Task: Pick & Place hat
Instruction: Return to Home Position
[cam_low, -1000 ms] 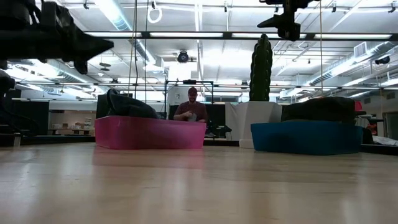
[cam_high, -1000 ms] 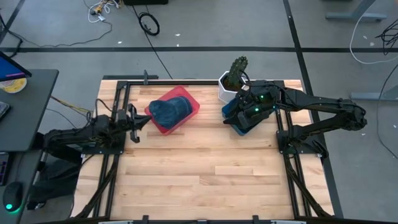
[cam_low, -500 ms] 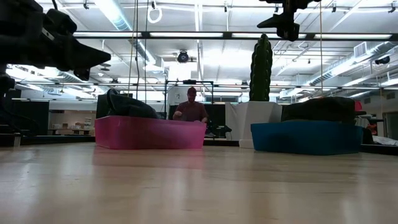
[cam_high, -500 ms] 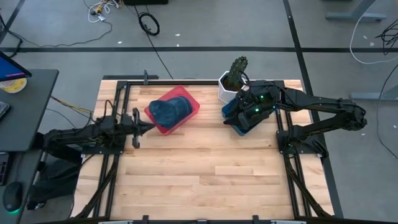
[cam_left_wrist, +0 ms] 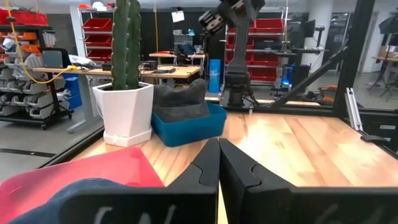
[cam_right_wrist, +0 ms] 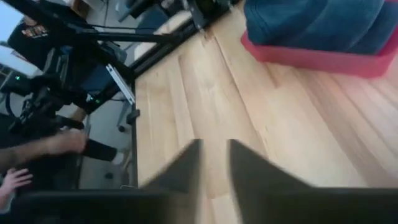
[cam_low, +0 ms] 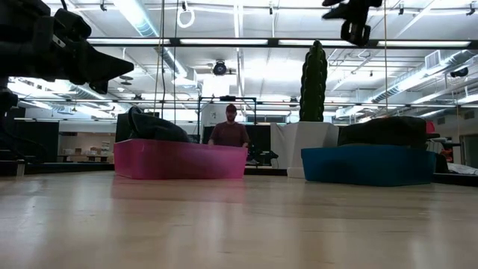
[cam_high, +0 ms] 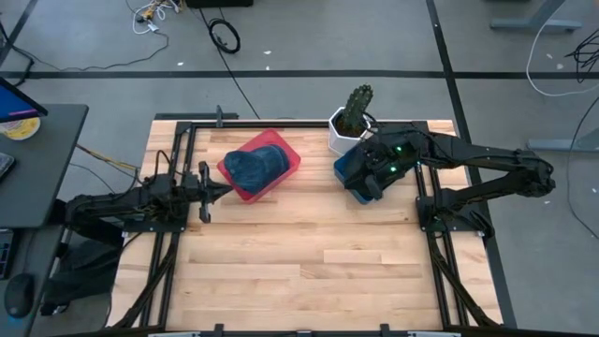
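Caps in their bins, both grippers raised above the table.
The left gripper (cam_high: 215, 185) hovers just beside the red bin (cam_high: 288, 159), its fingers (cam_left_wrist: 205, 168) pressed together on nothing. The blue cap lies in that bin. To its right stand the cactus (cam_high: 356, 105) and the blue bin (cam_low: 366, 166), which holds the black cap (cam_low: 382, 128). The right gripper (cam_right_wrist: 214, 146) hangs over this bin, fingers parted and empty.

Wooden table (cam_high: 299, 253) with red bin (cam_high: 291, 159), blue bin (cam_low: 366, 166), cactus pot (cam_high: 337, 140)
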